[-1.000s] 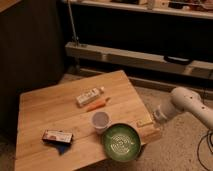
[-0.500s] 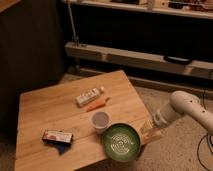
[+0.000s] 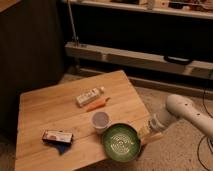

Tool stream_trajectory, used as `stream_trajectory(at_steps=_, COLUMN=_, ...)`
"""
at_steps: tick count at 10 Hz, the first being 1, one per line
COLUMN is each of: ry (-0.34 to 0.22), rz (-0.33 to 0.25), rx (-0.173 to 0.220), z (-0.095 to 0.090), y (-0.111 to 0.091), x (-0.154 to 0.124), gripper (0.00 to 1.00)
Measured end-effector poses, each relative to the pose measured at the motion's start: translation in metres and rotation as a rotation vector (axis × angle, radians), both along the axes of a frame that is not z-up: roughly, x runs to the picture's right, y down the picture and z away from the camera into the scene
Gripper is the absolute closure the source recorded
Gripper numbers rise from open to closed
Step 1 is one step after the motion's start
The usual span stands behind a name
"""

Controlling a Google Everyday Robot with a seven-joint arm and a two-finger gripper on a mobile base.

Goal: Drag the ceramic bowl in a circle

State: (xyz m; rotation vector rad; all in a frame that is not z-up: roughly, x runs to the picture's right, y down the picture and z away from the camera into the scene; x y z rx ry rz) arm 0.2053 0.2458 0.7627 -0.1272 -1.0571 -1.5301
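Ceramic bowl (image 3: 120, 142), green, ringed; hand (image 3: 145, 133) beside rim.

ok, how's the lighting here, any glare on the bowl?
Camera view: dim, warm light; table lit evenly, background dark. No glare on the ceramic bowl; its ring pattern reads fine. Gripper sits at the bowl's rim, image right.

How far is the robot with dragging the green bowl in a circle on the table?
Done: the gripper is at the right rim of the ceramic bowl, near the table's front edge. In hand: nothing yet; the gripper is still part open. Left: the circle itself, of which no trace shows; the cup stands close beside.
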Motion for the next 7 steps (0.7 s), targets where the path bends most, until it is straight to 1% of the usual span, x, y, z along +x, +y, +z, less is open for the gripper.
stream_trajectory(at_steps=2, ry=-0.007, rz=-0.001, rx=0.005, z=0.0, y=0.003, x=-0.003, gripper=0.53)
stream_trajectory(at_steps=5, ry=-0.032, rz=-0.007, rx=0.009, z=0.008, y=0.008, x=-0.015, gripper=0.53)
stream_trajectory(at_steps=7, ry=-0.044, rz=-0.024, rx=0.015, z=0.011, y=0.01, x=-0.023, gripper=0.53)
